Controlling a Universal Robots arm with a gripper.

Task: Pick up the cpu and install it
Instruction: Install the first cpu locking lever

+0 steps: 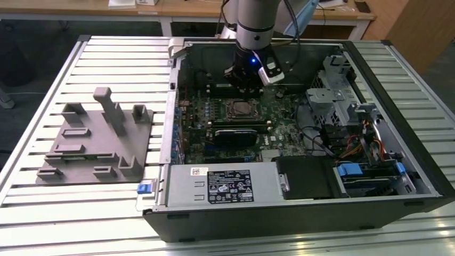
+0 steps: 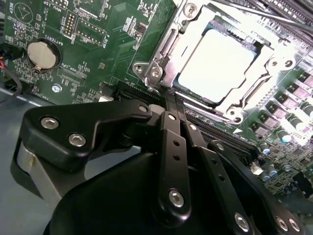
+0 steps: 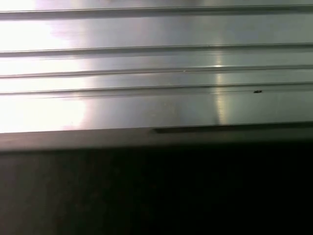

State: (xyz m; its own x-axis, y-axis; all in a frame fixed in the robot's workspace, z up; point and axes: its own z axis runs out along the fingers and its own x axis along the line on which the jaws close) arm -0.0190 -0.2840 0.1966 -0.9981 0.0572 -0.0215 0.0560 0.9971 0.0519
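The cpu, a pale silver square, lies flat inside the metal-framed socket on the green motherboard. In the second wrist view my gripper is a short way off the socket's edge, its two thin black fingers pressed together with nothing between them. In the exterior view the gripper hangs inside the open computer case, just above and behind the socket.
A grey tray with upright fixtures sits on the slatted metal table at the exterior view's left. Inside the case are a power supply, drive bays with cables, and a coin battery.
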